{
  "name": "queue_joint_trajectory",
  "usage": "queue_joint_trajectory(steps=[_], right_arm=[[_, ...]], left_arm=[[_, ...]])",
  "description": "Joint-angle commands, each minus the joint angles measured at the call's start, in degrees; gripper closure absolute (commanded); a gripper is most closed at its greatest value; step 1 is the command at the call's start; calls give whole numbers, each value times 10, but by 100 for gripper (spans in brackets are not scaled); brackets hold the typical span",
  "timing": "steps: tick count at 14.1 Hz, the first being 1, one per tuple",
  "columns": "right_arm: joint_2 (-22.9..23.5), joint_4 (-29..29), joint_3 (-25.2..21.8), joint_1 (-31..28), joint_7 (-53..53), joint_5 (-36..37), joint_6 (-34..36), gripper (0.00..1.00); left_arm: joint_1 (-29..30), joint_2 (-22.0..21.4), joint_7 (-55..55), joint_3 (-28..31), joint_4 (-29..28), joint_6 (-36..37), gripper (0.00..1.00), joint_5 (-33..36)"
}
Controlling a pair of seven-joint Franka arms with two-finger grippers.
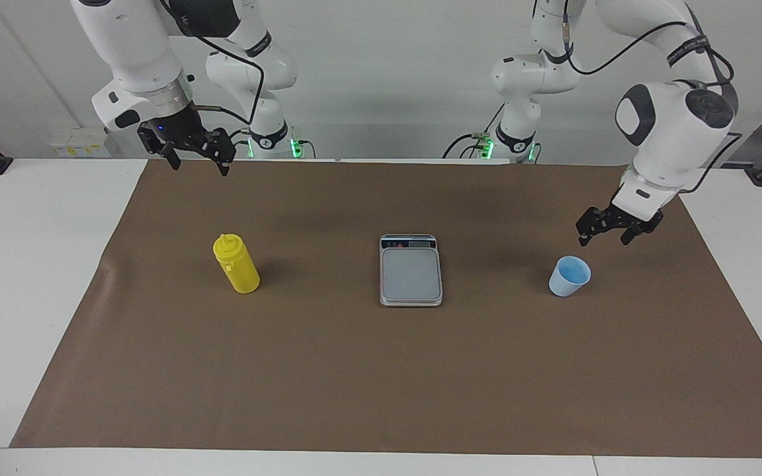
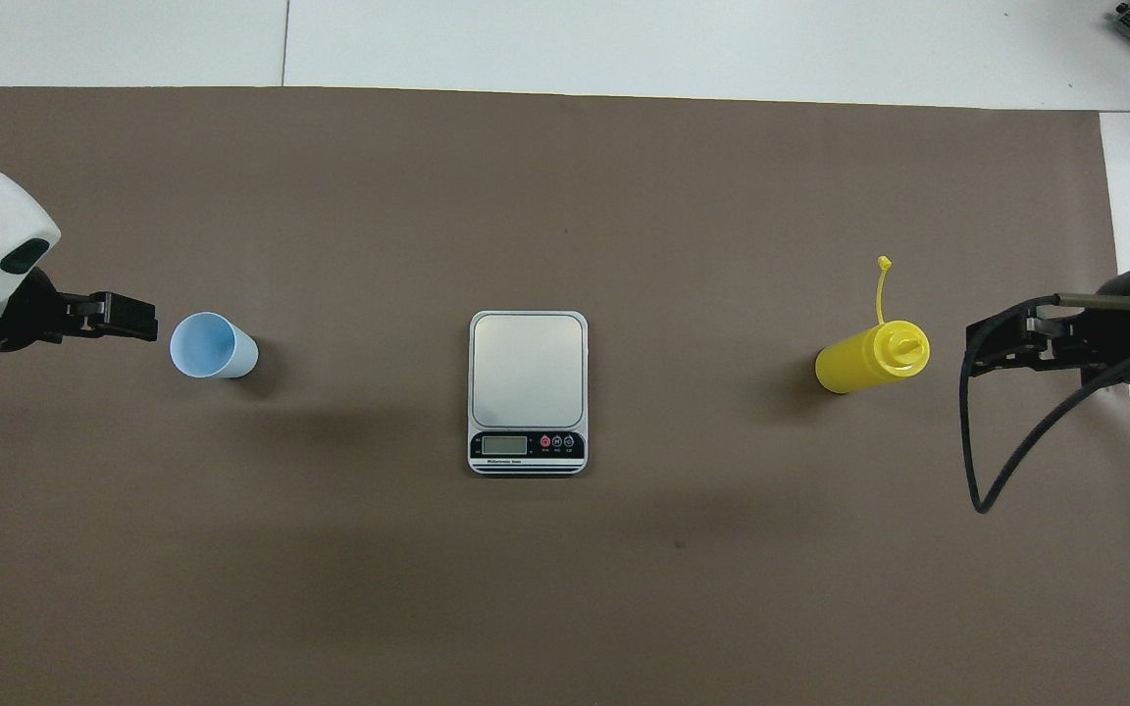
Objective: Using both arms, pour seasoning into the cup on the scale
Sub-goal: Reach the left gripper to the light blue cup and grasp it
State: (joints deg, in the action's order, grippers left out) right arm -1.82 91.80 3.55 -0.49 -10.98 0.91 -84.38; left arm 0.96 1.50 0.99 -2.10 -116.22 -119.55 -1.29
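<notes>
The yellow seasoning bottle (image 1: 239,268) stands upright on the brown mat toward the right arm's end, its tethered tip hanging loose; it also shows in the overhead view (image 2: 864,360). The light blue cup (image 1: 569,276) stands upright and empty toward the left arm's end, also seen from overhead (image 2: 214,345). The scale (image 1: 411,272) lies between them with its plate bare (image 2: 527,373). My left gripper (image 1: 604,238) hangs open just above the mat beside the cup (image 2: 145,319), not touching it. My right gripper (image 1: 197,160) is open, raised high, apart from the bottle (image 2: 979,348).
The brown mat (image 1: 381,370) covers most of the white table (image 1: 37,264). The scale's dark display strip (image 2: 527,446) faces the robots. A black cable (image 2: 1006,461) loops down from the right arm.
</notes>
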Motion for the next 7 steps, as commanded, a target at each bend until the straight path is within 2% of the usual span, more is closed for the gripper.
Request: queue_joint_trajectory(steps=[1,7], right_arm=[[-13,14,2,-9,15,-12,3,0],[-13,14,3,-8,15,-12,3,0]], left_arm=[[22,5,8,-4,-27,-36,0,-8],[19,22,129,-5,-73,-95,0,-8]])
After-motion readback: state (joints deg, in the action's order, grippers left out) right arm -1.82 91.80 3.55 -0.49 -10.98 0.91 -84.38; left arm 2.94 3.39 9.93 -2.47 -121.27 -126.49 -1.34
